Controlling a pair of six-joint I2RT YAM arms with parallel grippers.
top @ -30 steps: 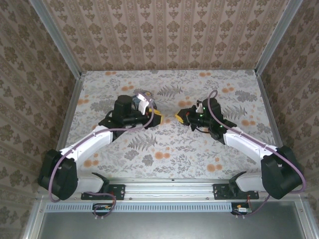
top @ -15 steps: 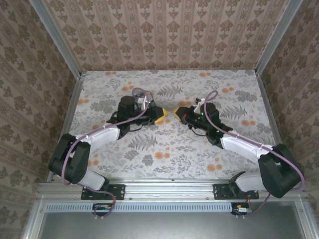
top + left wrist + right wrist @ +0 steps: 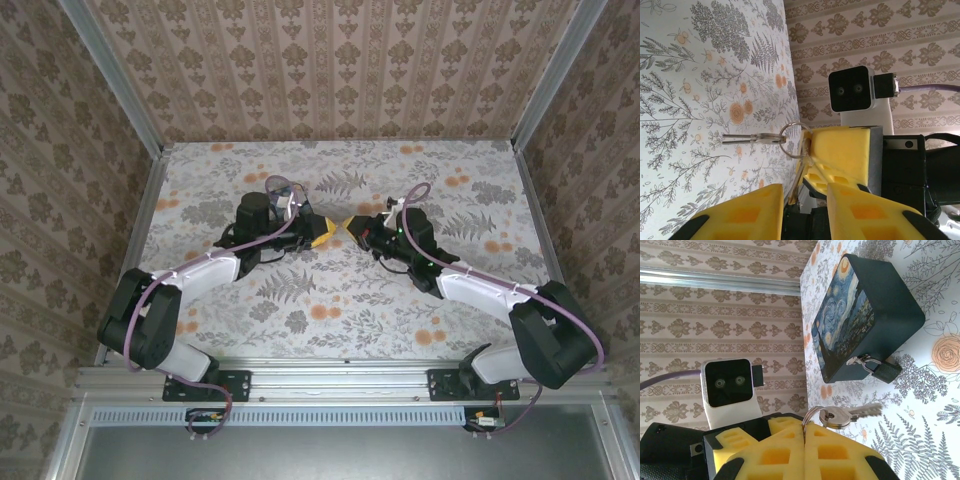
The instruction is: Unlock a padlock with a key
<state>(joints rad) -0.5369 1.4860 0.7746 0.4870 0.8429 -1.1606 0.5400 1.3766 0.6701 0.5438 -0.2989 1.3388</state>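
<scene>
Padlock (image 3: pixel 884 371): right wrist view, right of centre; hangs from the hasp on the box's lower edge, its body down on the table (image 3: pixel 935 405).
Box (image 3: pixel 865 305): upper right; dark, with a swirling night-sky picture on the face turned to the camera.
Keys (image 3: pixel 845 414): lower centre, below the padlock in the frame and apart from it; blades point right.
Ring (image 3: pixel 812 412): at the tip of the yellow fingers.
Right gripper (image 3: pixel 804 432): bottom centre; jaws clenched together on the ring.
Left arm's camera (image 3: pixel 730 385): left of centre; white block with a black face.

Keys (image 3: pixel 747 139): left wrist view, left of centre; blades point left, against the flowered table (image 3: pixel 690 75).
Ring (image 3: pixel 790 134): centre, between keys and right gripper (image 3: pixel 812 152).
Left gripper (image 3: pixel 805 200): bottom edge; jaws released, with a gap between them below the right gripper's tip; whether they touch the ring cannot be told.
Right arm's camera (image 3: pixel 852 90): upper right.

Left gripper (image 3: pixel 322 232), right gripper (image 3: pixel 350 224): top view, centre; tip to tip.
Box (image 3: pixel 283 188): upper left of centre, partly behind the left arm.
Padlock: too small to make out here.
</scene>
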